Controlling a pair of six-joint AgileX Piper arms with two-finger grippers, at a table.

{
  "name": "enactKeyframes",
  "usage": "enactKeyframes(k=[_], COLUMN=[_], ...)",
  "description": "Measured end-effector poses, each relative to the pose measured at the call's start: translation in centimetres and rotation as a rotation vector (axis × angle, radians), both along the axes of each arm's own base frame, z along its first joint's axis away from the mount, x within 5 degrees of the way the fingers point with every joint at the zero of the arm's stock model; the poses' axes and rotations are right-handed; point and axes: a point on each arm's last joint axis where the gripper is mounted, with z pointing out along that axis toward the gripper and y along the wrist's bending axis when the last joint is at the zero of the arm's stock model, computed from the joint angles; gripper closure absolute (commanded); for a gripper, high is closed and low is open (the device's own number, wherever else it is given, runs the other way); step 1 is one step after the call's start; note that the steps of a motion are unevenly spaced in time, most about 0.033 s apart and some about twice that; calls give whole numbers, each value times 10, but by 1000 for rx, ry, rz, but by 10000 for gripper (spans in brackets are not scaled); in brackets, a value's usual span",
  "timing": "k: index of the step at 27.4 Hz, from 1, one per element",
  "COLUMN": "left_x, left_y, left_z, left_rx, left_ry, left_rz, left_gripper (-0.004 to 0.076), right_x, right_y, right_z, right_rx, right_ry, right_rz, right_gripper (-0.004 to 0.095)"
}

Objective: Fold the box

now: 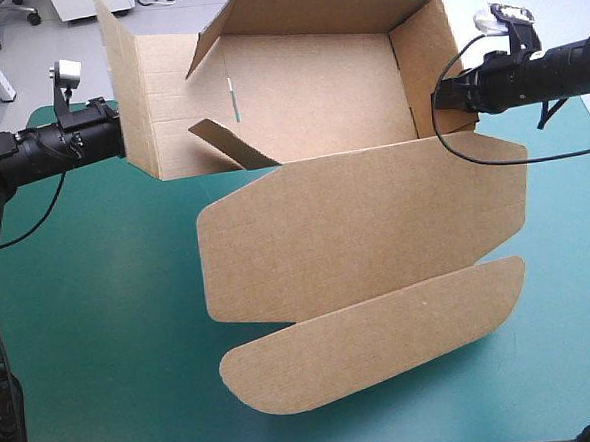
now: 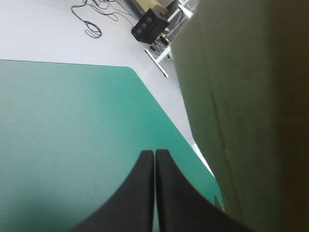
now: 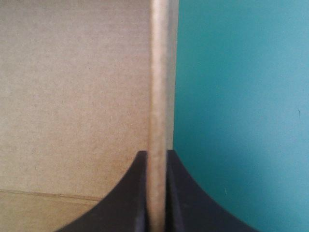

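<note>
The brown box (image 1: pixel 316 79) stands at the far half of the table with its back and side walls raised and an inner flap (image 1: pixel 232 145) leaning loose at its left. Its lid (image 1: pixel 365 217) lies flat toward the front, ending in a rounded flap (image 1: pixel 372 336). My left gripper (image 1: pixel 120 140) is against the outside of the left wall. In the left wrist view its fingers (image 2: pixel 154 155) are shut with nothing between them, the wall (image 2: pixel 251 106) right beside. My right gripper (image 1: pixel 446 97) is shut on the top edge of the right wall (image 3: pixel 159 72), one finger on each side.
Bare teal-green cover (image 1: pixel 101 323) lies to the front left of the lid and on the right (image 1: pixel 566 224). The table's far left corner (image 2: pixel 130 70) is behind my left gripper's fingers, with floor beyond it.
</note>
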Motion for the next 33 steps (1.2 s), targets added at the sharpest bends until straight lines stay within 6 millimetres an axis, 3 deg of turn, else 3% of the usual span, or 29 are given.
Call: enactKeyframes(k=[8,21,26,33], left_x=[-17,-38,-40,-42], left_y=[-25,-29,-37,-40], left_z=[15,43,43,45], left_rx=[-3,12,11,5], left_ry=[-46,-142,-138,-143], left_rz=[-80,-86,-112,-124], left_gripper=[728,728,728,732], right_x=[0,-1,-2,-2], right_y=[0,7,23,26], right_z=[0,0,-2,-3], right_rx=[-2,0,-25,-42], right_ry=[3,6,17,24], right_rz=[-3,16,47,45], right_gripper=[907,907,907,906])
